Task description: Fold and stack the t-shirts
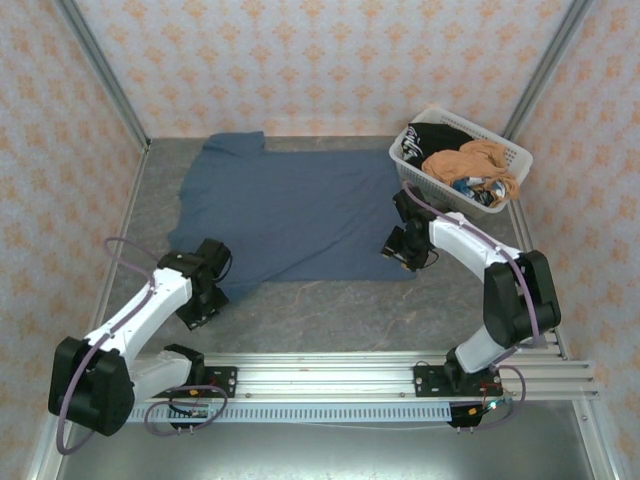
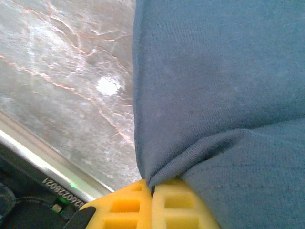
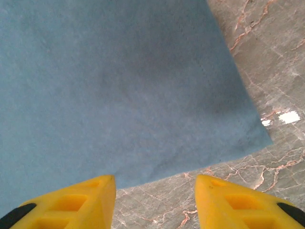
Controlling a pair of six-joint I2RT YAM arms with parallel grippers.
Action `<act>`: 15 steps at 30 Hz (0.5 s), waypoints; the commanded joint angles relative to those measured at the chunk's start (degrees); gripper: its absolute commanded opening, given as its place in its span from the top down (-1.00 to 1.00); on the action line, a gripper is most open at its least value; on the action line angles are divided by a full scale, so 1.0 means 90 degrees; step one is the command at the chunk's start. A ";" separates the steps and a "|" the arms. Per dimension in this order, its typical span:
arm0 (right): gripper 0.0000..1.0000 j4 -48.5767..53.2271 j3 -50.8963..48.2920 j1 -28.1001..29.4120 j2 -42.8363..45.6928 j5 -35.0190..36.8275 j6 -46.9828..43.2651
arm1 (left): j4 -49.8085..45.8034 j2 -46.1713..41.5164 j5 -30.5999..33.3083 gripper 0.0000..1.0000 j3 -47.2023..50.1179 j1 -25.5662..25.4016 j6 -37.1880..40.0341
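Slate-blue t-shirt [image 1: 290, 215] lies flat (hem pinched by left end effector [image 2: 152, 194]).

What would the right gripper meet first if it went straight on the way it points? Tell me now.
Probably the blue t-shirt, at its near edge: the right gripper, jaws open, points down at it, with the table just beneath. Depth is hard to judge.

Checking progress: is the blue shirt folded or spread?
Spread: the blue shirt lies mostly flat, its corner pinched in the left end effector.
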State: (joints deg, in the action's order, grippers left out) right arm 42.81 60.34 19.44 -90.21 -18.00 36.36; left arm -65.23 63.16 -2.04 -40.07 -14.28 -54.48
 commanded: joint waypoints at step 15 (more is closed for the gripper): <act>0.04 -0.0049 -0.0211 -0.0034 -0.0041 0.0022 0.0138 | 0.0519 -0.0272 -0.0966 0.23 0.0307 -0.0345 -0.1358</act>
State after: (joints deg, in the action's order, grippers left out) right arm 42.70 59.55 19.44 -90.61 -17.85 36.49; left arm -65.06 58.85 -8.71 -38.33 -16.19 -62.65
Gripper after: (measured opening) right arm 0.478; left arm 0.384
